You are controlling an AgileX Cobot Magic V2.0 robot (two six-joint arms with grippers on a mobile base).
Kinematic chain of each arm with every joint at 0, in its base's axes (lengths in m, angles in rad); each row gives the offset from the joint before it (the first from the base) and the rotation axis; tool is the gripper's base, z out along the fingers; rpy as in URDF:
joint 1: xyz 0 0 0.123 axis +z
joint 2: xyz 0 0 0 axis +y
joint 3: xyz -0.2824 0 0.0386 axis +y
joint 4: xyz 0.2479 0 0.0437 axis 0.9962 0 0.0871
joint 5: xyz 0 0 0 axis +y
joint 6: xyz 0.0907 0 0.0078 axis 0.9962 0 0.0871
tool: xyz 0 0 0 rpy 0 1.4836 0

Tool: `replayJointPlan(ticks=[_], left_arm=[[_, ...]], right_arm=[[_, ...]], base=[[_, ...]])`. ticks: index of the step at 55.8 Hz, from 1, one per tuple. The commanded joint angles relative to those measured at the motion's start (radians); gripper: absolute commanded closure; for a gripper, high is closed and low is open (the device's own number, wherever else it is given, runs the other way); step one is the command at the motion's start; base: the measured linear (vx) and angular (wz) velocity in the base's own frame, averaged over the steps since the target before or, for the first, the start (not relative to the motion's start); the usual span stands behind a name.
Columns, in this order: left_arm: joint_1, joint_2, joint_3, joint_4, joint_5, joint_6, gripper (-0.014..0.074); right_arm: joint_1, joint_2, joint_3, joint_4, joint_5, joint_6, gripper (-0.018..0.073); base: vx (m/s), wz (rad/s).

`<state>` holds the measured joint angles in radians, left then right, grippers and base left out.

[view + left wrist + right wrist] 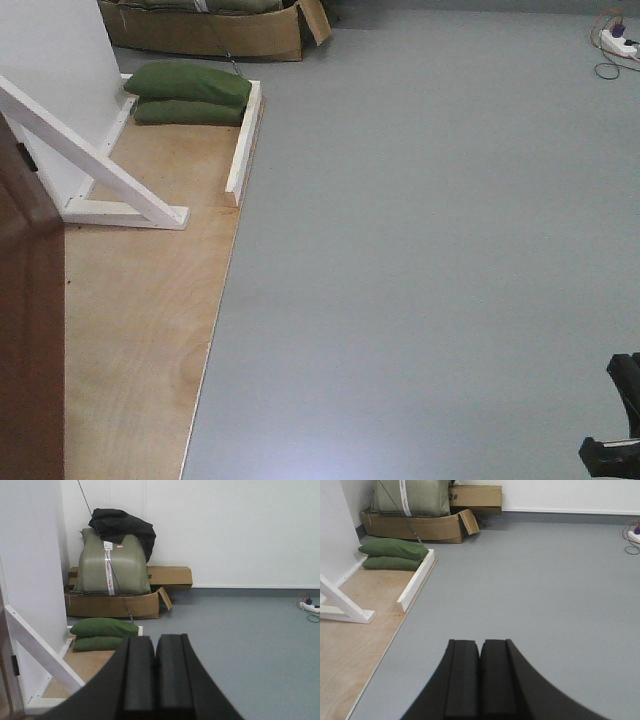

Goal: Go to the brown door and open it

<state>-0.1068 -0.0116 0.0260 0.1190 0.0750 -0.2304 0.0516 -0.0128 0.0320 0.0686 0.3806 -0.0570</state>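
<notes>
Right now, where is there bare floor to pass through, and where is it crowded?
The grey floor lies bare from the edge of the plywood sheet to the power strip in the far right corner. Crowded: the left side, with the brown door, white brace, green sandbags and cardboard box.

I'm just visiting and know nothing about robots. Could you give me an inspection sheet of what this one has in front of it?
Surface: grey floor, with a plywood sheet along its left.
Job's things: brown door, only a slice at the left edge; handle out of view.
Clutter: two green sandbags stacked on the plywood; cardboard box holding a big sack.
Grippers: left gripper and right gripper both shut, holding nothing.
Cables: power strip lying on the far floor, right side.
Surroundings: white wall; white wooden brace slanting down onto the plywood.
</notes>
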Motion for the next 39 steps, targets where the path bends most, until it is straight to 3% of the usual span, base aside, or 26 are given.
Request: replayJointPlan(ticks=[1,39], left_arm=[[-0.001,-0.013,-0.023,-0.008,-0.075,-0.01,0.046],[-0.001,-0.013,-0.023,-0.008,-0.075,-0.01,0.046]], right_arm=[[0.002,-0.006,0.004,-0.007,-0.076,-0.009,0.0559],[0.002,-0.006,0.004,-0.007,-0.076,-0.009,0.0559]], base=[[0.41,0.0],[0.32,-0.05]])
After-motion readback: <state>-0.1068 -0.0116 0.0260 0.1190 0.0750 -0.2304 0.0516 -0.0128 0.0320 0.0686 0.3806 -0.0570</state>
